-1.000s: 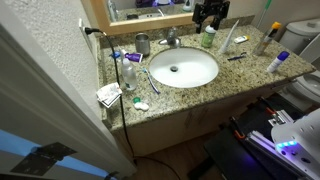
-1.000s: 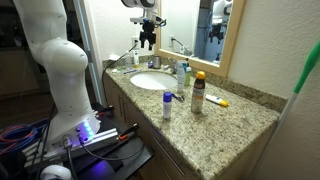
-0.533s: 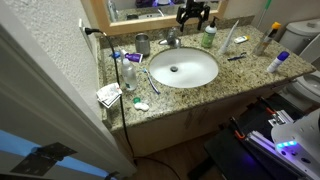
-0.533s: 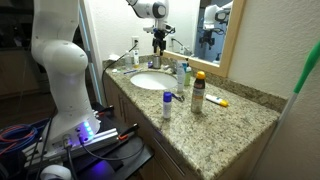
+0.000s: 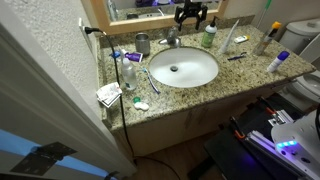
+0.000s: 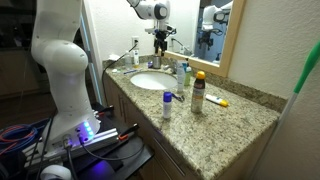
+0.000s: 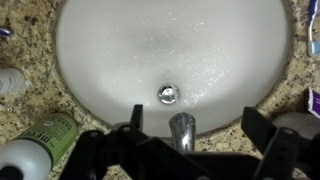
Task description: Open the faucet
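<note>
The faucet [image 5: 172, 40] is a small silvery tap at the back rim of the white oval basin [image 5: 205, 75]. In the wrist view its curved spout [image 7: 182, 130] points toward the drain [image 7: 169, 94], and its lever handle is hidden under my wrist. My gripper [image 5: 191, 16] hangs just above the faucet, close to the mirror, and shows in both exterior views [image 6: 160, 40]. In the wrist view its fingers [image 7: 196, 125] are open and empty. They stand either side of the spout, which is nearer my right finger.
A metal cup [image 5: 143, 44] stands on one side of the faucet and a green-labelled bottle [image 5: 208, 37] on the other. More bottles [image 6: 198, 92] and small items crowd the granite counter [image 5: 250, 72]. The mirror and wall are right behind the gripper.
Over the last second the gripper moved along the back of the counter from near the green-labelled bottle to above the faucet and came lower. It has moved a little further in the last half second.
</note>
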